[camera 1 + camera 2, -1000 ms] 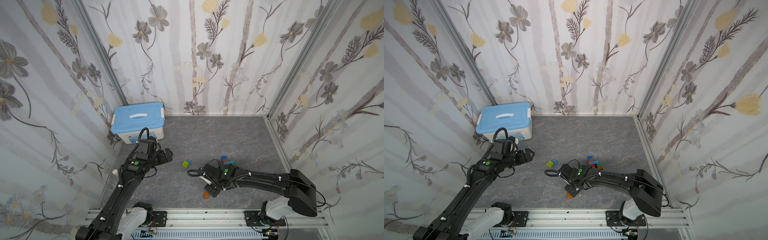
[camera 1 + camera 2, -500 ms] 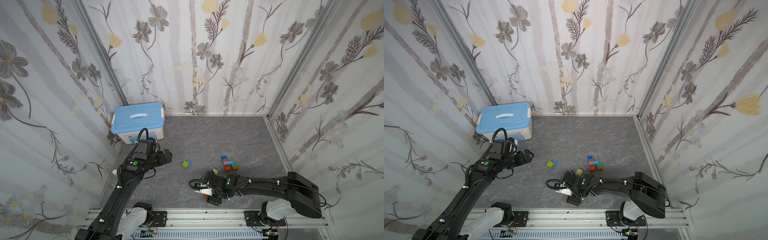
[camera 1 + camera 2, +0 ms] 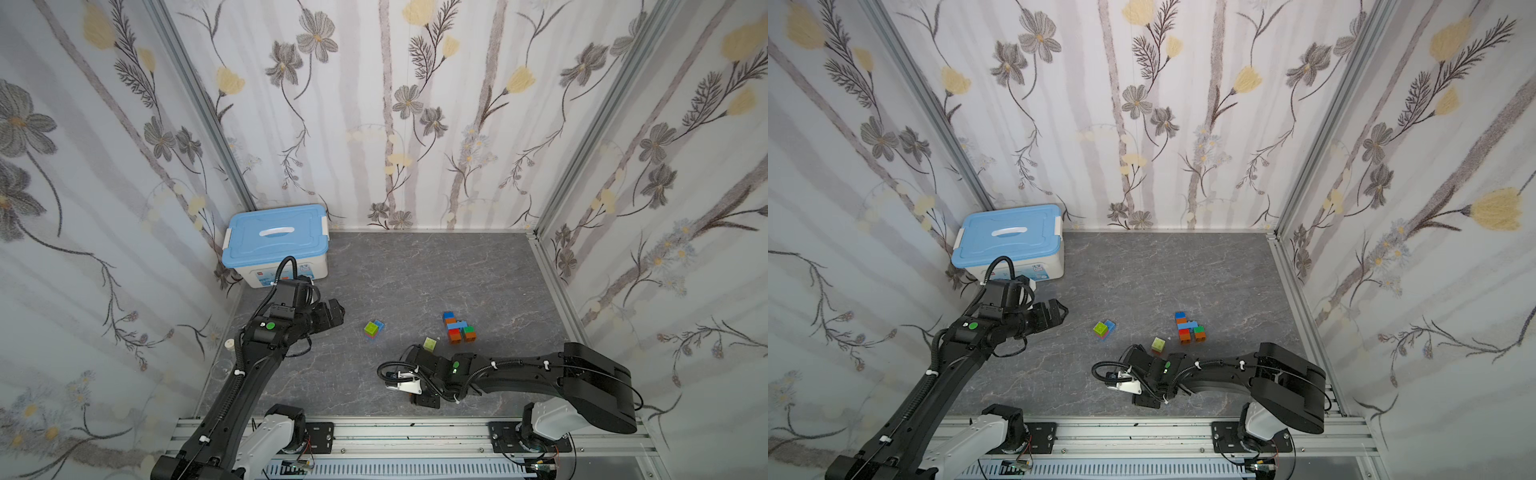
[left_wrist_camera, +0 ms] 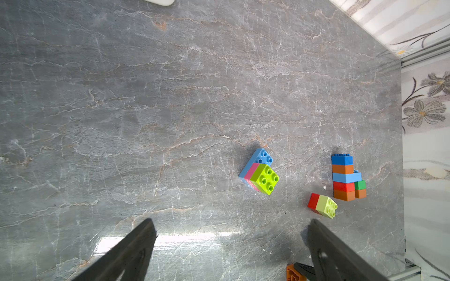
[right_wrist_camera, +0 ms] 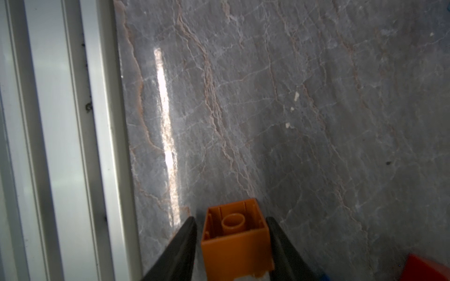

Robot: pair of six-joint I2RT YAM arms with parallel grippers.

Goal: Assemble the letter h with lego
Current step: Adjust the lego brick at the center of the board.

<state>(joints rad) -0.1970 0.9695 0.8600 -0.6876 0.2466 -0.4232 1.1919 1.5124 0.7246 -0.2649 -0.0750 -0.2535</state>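
My right gripper (image 5: 230, 219) is low at the table's front edge, shut on an orange lego brick (image 5: 236, 245) that lies with its hollow underside toward the camera. In both top views this gripper (image 3: 424, 401) (image 3: 1144, 401) covers the brick. A stacked piece of blue, orange, light-blue, red and green lego (image 3: 457, 328) (image 4: 345, 177) lies right of centre. A lime-and-red pair (image 3: 430, 343) (image 4: 322, 205) is just in front of it. A lime, pink and blue cluster (image 3: 373, 329) (image 4: 259, 172) sits mid-table. My left gripper (image 4: 232, 221) (image 3: 332, 313) hovers open and holds nothing, left of the cluster.
A white storage box with a light-blue lid (image 3: 276, 243) (image 3: 1011, 237) stands in the back left corner. An aluminium rail (image 5: 60, 146) (image 3: 415, 432) runs along the front edge, close beside my right gripper. Papered walls close in the other three sides.
My right gripper has moved from beside the lego pieces toward the front edge, come down over the orange brick and closed on it. The left arm has stayed put.
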